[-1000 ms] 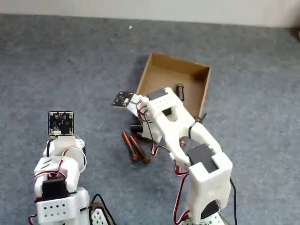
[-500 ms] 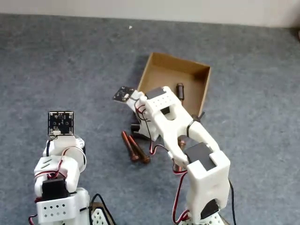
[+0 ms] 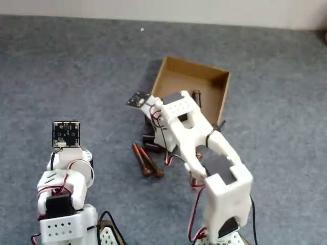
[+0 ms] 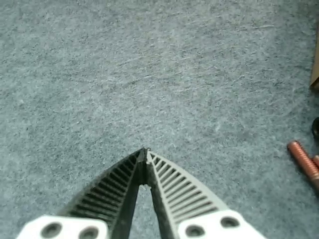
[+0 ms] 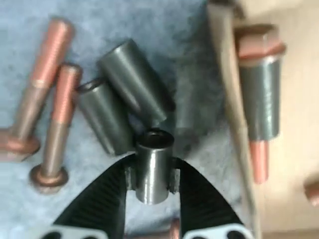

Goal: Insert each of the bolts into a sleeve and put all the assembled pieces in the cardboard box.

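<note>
My right gripper point(image 5: 152, 177) is shut on a dark metal sleeve point(image 5: 153, 164), held upright above the carpet beside the cardboard box point(image 3: 219, 79). Below it lie two more dark sleeves point(image 5: 119, 104) and two copper bolts point(image 5: 47, 114), the same bolts point(image 3: 145, 159) that show in the high view left of the right arm. One assembled bolt-in-sleeve point(image 5: 259, 94) lies inside the box next to its wall. My left gripper point(image 4: 145, 167) is shut with nothing in it, over bare carpet far to the left; a bolt tip point(image 4: 304, 158) shows at its view's edge.
Grey carpet point(image 3: 76, 66) covers the whole work surface, with wide free room left of and behind the box. The box's near wall point(image 5: 227, 99) stands close to the loose sleeves. The left arm's base point(image 3: 64, 194) sits at the front left.
The right gripper has closed on the sleeve. The left arm has stayed still.
</note>
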You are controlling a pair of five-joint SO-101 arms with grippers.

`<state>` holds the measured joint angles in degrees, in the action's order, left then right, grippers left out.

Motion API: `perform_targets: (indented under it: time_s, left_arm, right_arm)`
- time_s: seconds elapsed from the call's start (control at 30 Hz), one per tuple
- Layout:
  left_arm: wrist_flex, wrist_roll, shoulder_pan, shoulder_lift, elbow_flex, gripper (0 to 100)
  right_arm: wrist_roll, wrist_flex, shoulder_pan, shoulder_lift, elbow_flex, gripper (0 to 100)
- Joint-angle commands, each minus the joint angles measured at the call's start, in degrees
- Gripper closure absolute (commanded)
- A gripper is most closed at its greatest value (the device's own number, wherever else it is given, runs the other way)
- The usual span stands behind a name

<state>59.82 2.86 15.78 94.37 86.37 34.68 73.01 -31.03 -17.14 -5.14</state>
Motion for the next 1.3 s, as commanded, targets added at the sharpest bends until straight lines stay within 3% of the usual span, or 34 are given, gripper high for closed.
perform_targets:
  time_s: [0.0,0.27,0.57,0.7,0.8,1.03,1.27]
  left_arm:
    - [-1.32,0.79,0.75,0.40,-0.31,99]
    - [-1.32,0.79,0.48,0.40,-0.31,99]
    - [-1.23,0.79,-0.04,0.40,-0.22,99]
    - [-1.05,4.66,-6.02,0.40,-0.40,99]
    - [-1.05,9.14,-12.70,0.40,-0.75,99]
    - [-0.97,9.67,-21.05,-0.22,-4.79,99]
    - [1.58,9.67,-28.00,-0.31,-11.38,99]
  right_arm:
    - [-4.75,1.98,0.92,11.74,-1.19,99.4]
    - [-10.46,2.95,3.21,31.16,-13.49,99.4]
    - [-16.97,1.89,15.52,52.62,-29.67,99.4]
    - [-17.85,-3.47,18.59,61.58,-39.52,99.4]
    - [-23.03,-8.84,20.88,67.91,-47.08,99.4]
    - [-28.22,-14.02,28.09,81.19,-56.66,99.4]
    - [-32.09,-17.54,31.16,84.26,-58.68,99.3]
